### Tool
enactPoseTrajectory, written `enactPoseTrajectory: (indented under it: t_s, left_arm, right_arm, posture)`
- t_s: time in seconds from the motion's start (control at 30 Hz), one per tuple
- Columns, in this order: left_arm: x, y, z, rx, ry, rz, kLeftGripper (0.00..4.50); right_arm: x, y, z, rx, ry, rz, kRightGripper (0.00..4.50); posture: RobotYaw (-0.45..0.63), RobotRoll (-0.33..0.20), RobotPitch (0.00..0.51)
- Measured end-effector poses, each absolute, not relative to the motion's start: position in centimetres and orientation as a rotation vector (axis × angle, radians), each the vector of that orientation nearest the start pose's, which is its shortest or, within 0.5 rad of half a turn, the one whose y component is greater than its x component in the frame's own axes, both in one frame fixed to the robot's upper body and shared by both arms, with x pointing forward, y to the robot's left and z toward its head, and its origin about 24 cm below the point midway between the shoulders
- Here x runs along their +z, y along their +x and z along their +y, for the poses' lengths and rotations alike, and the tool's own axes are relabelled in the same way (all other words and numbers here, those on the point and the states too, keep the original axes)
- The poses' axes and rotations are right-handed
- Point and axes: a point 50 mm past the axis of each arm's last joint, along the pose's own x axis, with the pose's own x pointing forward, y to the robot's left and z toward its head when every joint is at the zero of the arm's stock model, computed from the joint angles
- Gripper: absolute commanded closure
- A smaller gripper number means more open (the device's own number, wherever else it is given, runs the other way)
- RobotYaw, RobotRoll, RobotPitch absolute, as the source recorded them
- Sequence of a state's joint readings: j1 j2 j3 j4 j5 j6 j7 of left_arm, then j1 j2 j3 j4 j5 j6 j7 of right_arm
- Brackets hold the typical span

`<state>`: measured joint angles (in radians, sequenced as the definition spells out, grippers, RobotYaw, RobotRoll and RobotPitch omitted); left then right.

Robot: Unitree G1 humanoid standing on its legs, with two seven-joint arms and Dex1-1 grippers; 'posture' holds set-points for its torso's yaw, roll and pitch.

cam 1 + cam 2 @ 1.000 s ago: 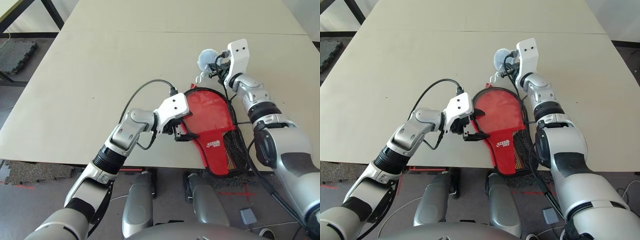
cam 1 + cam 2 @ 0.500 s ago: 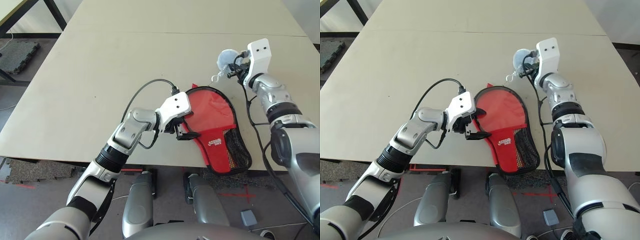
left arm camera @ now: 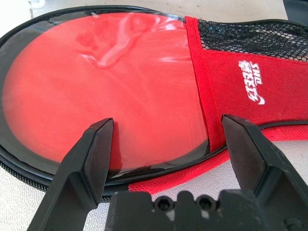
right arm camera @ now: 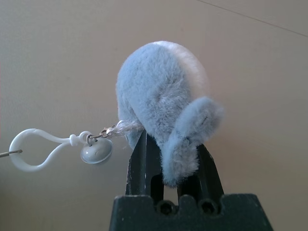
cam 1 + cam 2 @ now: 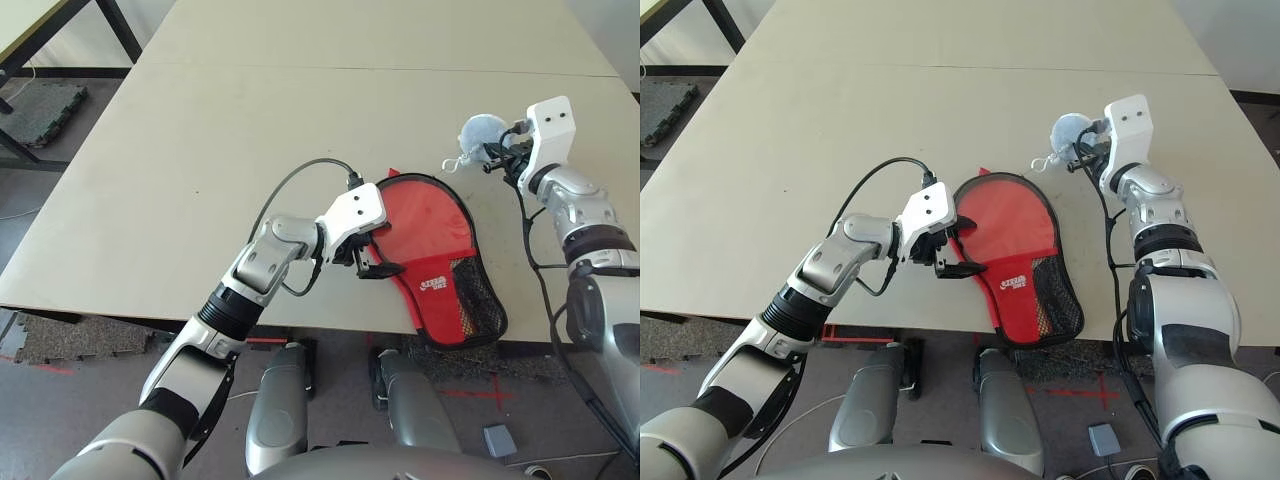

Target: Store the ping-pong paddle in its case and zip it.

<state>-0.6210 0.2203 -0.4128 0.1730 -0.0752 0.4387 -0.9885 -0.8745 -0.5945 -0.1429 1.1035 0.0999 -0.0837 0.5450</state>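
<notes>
The red case (image 5: 440,290) with black trim lies flat at the table's front edge, its narrow end with the mesh pocket (image 5: 478,300) slightly over the edge. In its round part shows the ping-pong paddle's glossy red face (image 3: 106,82); the handle is hidden under the red fabric. My left gripper (image 5: 372,262) is open at the case's left rim, its fingers (image 3: 91,149) straddling the rim just above it. My right gripper (image 5: 497,152) hangs to the right of the case, shut on a grey-blue plush charm (image 4: 163,91).
A white plastic clip (image 4: 33,149) and a small bell (image 4: 96,151) dangle from the plush. The beige table (image 5: 200,150) stretches bare to the left and back. A black cable loops from the left wrist over the tabletop (image 5: 300,175).
My right gripper has carried the plush charm to the right, away from the case's round end. The left gripper has stayed open at the case's rim.
</notes>
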Motion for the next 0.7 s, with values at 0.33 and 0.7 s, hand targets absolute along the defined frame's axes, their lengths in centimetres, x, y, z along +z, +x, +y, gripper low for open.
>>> enactPoseTrajectory:
  t_s: [0.33,0.7]
  left_arm:
    - [10.3,30.4,3.4,-1.395,0.361,0.254,0.0]
    - [10.1,30.6,3.0,-1.417,0.359,0.248,0.0]
  right_arm:
    - [12.8,35.5,-31.6,0.146,-0.231,0.142,4.44]
    - [12.6,33.1,-33.1,0.149,-0.25,0.175,4.44]
  posture:
    - [-0.02,0.0,0.206]
    - [-0.05,0.0,0.21]
